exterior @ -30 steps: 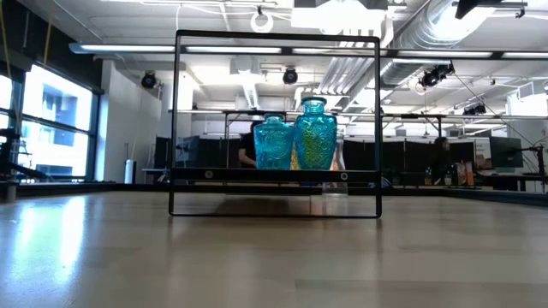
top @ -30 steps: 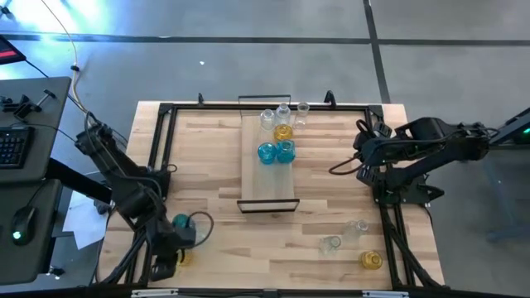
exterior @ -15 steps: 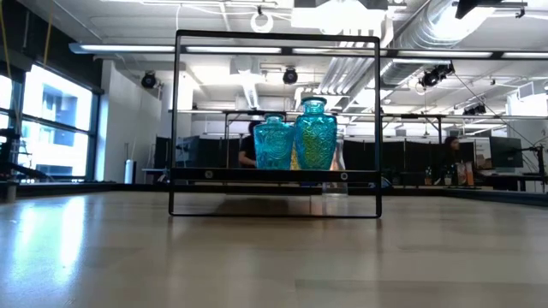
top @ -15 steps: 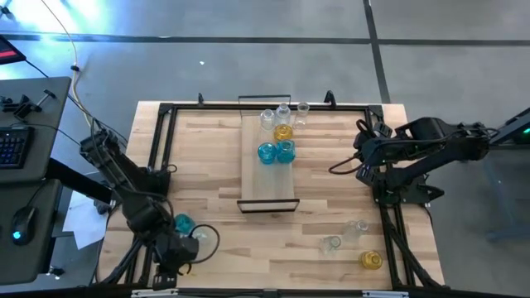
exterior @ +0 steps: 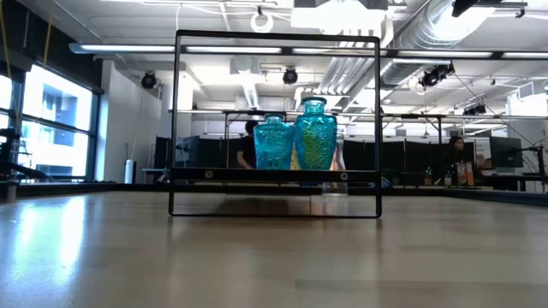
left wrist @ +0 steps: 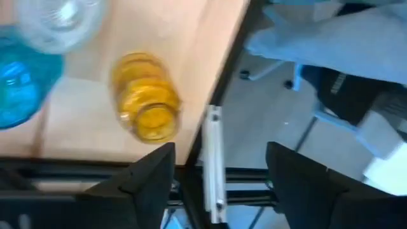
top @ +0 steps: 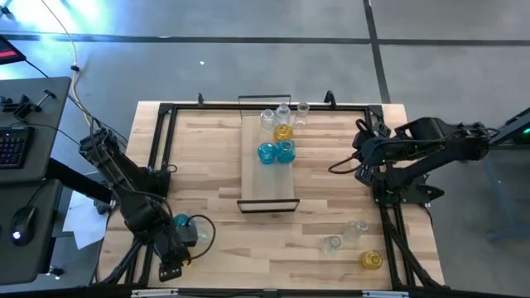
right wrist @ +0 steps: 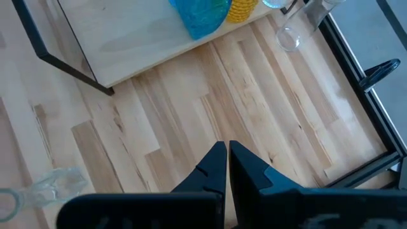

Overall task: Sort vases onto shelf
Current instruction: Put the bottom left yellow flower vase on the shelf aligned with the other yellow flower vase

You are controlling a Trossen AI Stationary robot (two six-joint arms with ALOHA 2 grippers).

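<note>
The shelf [top: 267,174] stands mid-table, with two teal vases [top: 276,152], a yellow one [top: 283,132] and clear ones [top: 267,118] at its far end. Near the near-left corner are a teal vase [top: 180,222], a clear vase [left wrist: 57,19] and a yellow vase [left wrist: 146,95]. My left gripper [left wrist: 219,184] hangs open over the table's near edge beside the yellow vase, with nothing between its fingers. My right gripper [right wrist: 227,159] is shut and empty, held above the table right of the shelf.
Two clear vases [top: 344,236] and a yellow vase [top: 371,260] sit at the near right. A black frame [top: 157,149] runs around the tabletop. Bare wood lies between the shelf and both arms. The shelf's near half is bare.
My left gripper has moved a little down. In the high view it now covers the yellow vase at the near-left corner. The vases have stayed where they were.
</note>
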